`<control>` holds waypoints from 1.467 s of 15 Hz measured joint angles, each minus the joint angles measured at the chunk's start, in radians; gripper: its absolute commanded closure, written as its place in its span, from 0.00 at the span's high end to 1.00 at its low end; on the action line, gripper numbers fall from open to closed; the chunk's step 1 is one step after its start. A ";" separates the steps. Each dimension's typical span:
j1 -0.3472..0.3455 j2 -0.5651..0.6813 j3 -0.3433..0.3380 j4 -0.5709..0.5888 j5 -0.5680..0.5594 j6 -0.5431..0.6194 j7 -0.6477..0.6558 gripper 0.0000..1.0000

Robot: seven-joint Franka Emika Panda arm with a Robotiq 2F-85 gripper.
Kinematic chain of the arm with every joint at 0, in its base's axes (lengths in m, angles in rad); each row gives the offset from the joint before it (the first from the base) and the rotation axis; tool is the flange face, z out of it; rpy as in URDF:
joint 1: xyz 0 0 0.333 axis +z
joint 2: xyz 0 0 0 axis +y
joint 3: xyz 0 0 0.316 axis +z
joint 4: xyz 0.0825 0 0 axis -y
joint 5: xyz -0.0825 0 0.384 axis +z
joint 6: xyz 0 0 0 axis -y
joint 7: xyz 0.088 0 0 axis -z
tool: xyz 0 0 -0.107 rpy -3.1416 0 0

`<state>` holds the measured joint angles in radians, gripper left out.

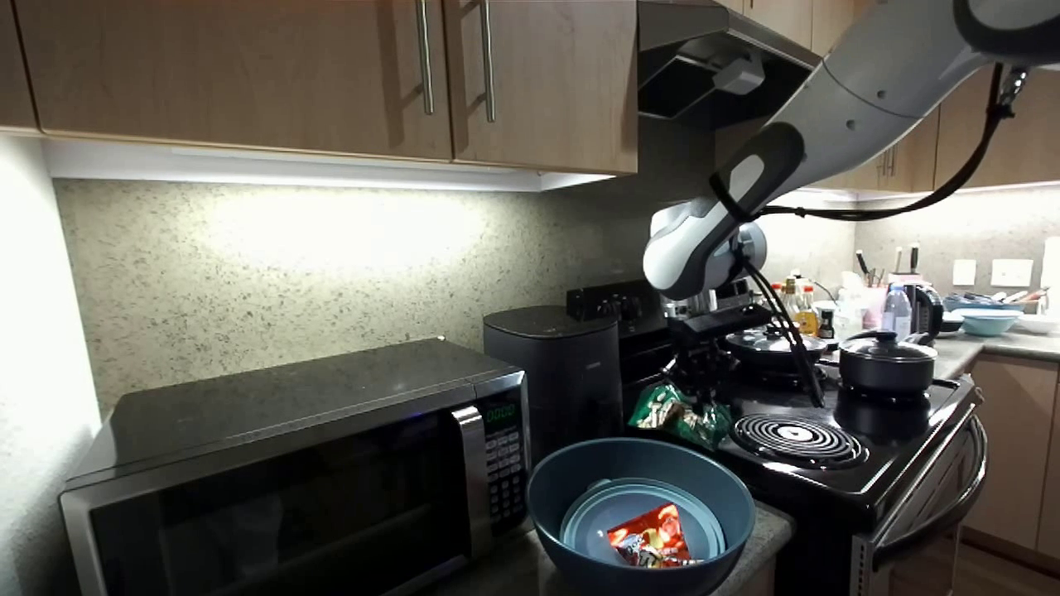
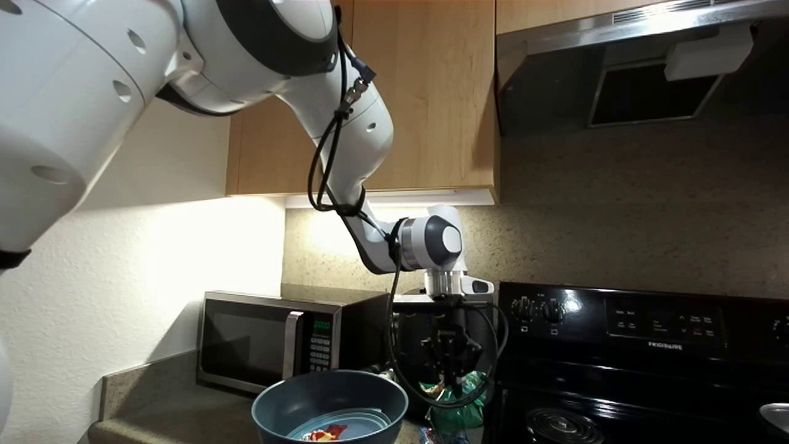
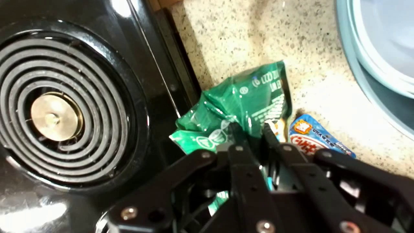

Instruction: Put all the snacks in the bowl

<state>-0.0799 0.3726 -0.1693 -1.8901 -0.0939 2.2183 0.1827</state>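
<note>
The large blue bowl (image 1: 556, 542) stands on the counter and also shows in an exterior view (image 2: 269, 420) and at the right of the wrist view (image 3: 364, 76). An orange-red packet (image 1: 662, 530) lies in it. My gripper (image 3: 251, 131) points down beside the bowl, near the stove edge, and is shut on a crinkled green packet (image 3: 249, 94). The green packet shows below the fingers in both exterior views (image 1: 704, 426) (image 2: 459, 416). I cannot tell whether its lower end touches the counter. A blue packet (image 3: 318, 136) with red and white print lies on the counter between the green packet and the bowl, partly behind a finger.
A black stove (image 1: 799, 439) with coil burners adjoins the counter, with a dark pot (image 1: 886, 364) on it. A microwave (image 1: 290, 472) and a tall black appliance (image 1: 555, 372) stand behind the bowl. Upper cabinets (image 1: 248, 79) and a range hood (image 1: 704, 58) hang above.
</note>
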 measured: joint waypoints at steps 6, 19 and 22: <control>0.042 -0.093 0.047 -0.072 -0.025 0.003 0.017 0.04; 0.115 -0.145 0.125 -0.167 -0.112 0.077 0.007 0.04; 0.138 -0.181 0.125 -0.212 -0.201 0.158 0.057 0.04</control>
<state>0.0580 0.1912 -0.0446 -2.1025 -0.2952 2.3764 0.2392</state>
